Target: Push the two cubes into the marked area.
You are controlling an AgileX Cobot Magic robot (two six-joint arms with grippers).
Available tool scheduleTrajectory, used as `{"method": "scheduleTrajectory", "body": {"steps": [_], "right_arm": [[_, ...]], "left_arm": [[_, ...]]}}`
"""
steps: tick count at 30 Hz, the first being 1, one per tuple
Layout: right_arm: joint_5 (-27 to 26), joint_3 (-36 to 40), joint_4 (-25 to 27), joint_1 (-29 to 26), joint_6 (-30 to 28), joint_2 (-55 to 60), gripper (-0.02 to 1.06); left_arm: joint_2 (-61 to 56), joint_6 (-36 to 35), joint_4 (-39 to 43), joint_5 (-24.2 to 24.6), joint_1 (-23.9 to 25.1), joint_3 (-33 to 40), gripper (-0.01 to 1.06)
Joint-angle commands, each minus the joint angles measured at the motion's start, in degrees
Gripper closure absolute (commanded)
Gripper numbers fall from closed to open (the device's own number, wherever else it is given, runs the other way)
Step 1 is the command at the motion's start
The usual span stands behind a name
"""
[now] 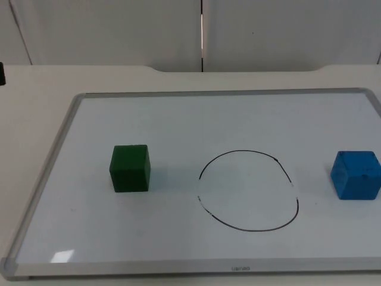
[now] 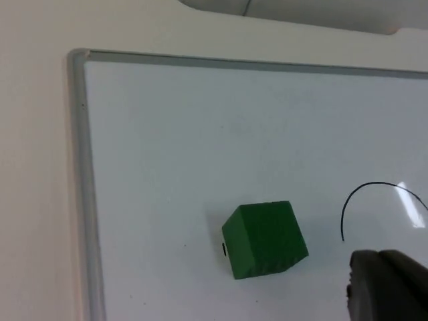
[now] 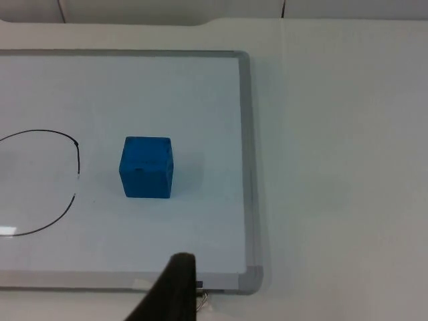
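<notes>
Smooth white whiteboard probably lets the light, rigid green cube, at 9 o'clock of the hand-drawn black oval, and blue cube, at 3 o'clock, slide when pushed on outer faces; the left gripper is pressed together; whether the right gripper is spread or pressed together cannot be told.

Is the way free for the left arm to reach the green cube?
Probably yes: the green cube sits alone on the whiteboard, apart from the drawn circle, with nothing beside it.

It looks like a lab: a whiteboard lies flat on a plain white table before a grey partition wall.
</notes>
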Motion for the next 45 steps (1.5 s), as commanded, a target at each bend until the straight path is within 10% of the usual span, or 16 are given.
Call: {"method": "scheduleTrajectory", "body": {"steps": [1,45], "right_arm": [[-0.34,0.13,0.32,-0.48,-0.53,-0.21,-0.01],[-0.34,0.13,0.32,-0.25,-0.53,-0.21,-0.01]], "left_arm": [[1.38,3.23,-3.64,-1.47,-0.30,-0.41,1.05],[41.54,10.02,-9.15,-18.58,-9.47,-12.84,1.05]]}}
